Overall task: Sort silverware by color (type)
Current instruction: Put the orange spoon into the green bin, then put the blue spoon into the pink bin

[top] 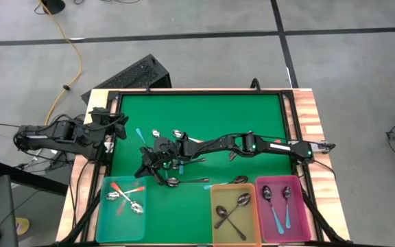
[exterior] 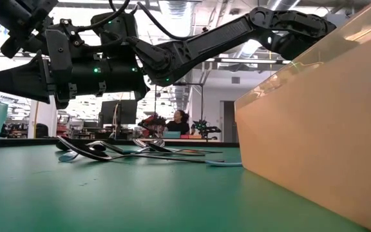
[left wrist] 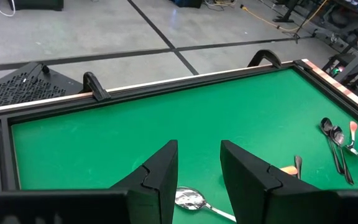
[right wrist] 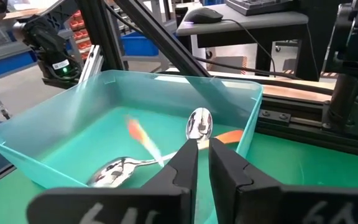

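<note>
The silverware is small spoons. Some lie loose on the green mat (top: pixel 252 116) around my right gripper (top: pixel 145 163), such as one spoon (top: pixel 173 182) near the bins. My right gripper (right wrist: pixel 202 158) reaches level over the far right corner of the teal bin (right wrist: pixel 48 124), its fingers a little apart with nothing between them. Inside the bin an orange-handled spoon (right wrist: pixel 143 140) shows as a blurred streak, beside a metal bowl (right wrist: pixel 199 122) and another spoon (right wrist: pixel 112 172). My left gripper (left wrist: pixel 199 168) waits open at the table's left edge.
A yellow bin (top: pixel 214 213) holds dark spoons and a pink bin (top: pixel 284 216) holds blue-handled ones, both at the near edge right of the teal bin. A black frame (top: pixel 197 92) rims the mat. A person sits in the room beyond (exterior: pixel 180 121).
</note>
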Motion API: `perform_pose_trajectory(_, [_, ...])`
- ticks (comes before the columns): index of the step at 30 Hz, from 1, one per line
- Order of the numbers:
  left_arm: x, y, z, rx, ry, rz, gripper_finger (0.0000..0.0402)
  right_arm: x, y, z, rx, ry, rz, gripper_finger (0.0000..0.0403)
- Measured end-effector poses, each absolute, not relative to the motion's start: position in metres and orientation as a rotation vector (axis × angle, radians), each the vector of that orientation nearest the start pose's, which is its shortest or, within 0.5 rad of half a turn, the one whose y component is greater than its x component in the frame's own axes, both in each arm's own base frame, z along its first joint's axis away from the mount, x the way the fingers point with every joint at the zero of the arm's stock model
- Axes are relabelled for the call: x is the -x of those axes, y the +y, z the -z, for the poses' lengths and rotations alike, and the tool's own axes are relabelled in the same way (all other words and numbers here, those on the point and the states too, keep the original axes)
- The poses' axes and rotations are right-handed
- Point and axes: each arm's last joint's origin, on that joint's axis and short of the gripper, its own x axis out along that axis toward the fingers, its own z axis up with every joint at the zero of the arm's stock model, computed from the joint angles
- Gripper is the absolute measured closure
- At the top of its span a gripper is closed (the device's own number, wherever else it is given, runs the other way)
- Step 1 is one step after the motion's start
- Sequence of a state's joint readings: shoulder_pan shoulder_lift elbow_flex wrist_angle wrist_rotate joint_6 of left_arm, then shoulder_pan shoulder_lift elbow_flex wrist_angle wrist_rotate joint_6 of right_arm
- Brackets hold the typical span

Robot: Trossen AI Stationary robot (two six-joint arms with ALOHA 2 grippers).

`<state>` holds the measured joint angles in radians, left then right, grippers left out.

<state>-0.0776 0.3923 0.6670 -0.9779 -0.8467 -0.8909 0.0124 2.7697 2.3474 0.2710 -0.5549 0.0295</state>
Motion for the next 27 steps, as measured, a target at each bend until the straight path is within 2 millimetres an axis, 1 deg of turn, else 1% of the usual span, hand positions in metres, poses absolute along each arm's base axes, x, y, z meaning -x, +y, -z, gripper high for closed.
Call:
perform_pose_trajectory(7, [-0.064, 0.017, -0.272, 0.502, 0.270, -0.943, 0.0296, -0.605, 0.022, -0.140, -0.036, 0.146, -0.557, 0.0342])
perform_pose_trajectory(9, [-0.064, 0.016, -0.272, 0.506, 0.275, -0.935, 0.0296, -0.605, 0.020, -0.144, 0.013, 0.139, -0.547, 0.0341])
perform_pose_trajectory(11, [-0.064, 0.016, -0.272, 0.512, 0.282, -0.925, 0.0296, -0.604, 0.017, -0.153, 0.074, 0.146, -0.504, 0.0341])
perform_pose_trajectory(13, [-0.064, 0.016, -0.272, 0.511, 0.285, -0.925, 0.0296, -0.600, 0.011, -0.172, 0.148, 0.181, -0.428, 0.0341])
perform_pose_trajectory(14, [-0.063, 0.016, -0.271, 0.509, 0.289, -0.926, 0.0296, -0.598, 0.007, -0.185, 0.192, 0.194, -0.384, 0.0341])
perform_pose_trajectory(17, [-0.063, 0.016, -0.271, 0.503, 0.300, -0.931, 0.0296, -0.583, -0.003, -0.237, 0.292, 0.253, -0.205, 0.0341])
perform_pose_trajectory(19, [-0.062, 0.016, -0.270, 0.496, 0.311, -0.935, 0.0296, -0.572, -0.010, -0.263, 0.314, 0.299, -0.061, 0.0341])
perform_pose_trajectory(20, [-0.062, 0.016, -0.270, 0.499, 0.311, -0.936, 0.0296, -0.567, -0.014, -0.272, 0.309, 0.333, 0.005, 0.0341])
perform_pose_trajectory(21, [-0.062, 0.016, -0.270, 0.502, 0.309, -0.937, 0.0296, -0.564, -0.017, -0.274, 0.297, 0.365, 0.059, 0.0341])
perform_pose_trajectory(23, [-0.062, 0.016, -0.270, 0.502, 0.308, -0.937, 0.0296, -0.562, -0.024, -0.270, 0.260, 0.410, 0.123, 0.0341])
perform_pose_trajectory(25, [-0.062, 0.016, -0.270, 0.498, 0.305, -0.942, 0.0296, -0.561, -0.030, -0.264, 0.193, 0.450, 0.159, 0.0341])
perform_pose_trajectory(27, [-0.062, 0.017, -0.270, 0.498, 0.305, -0.943, 0.0296, -0.559, -0.036, -0.264, 0.132, 0.457, 0.185, 0.0341])
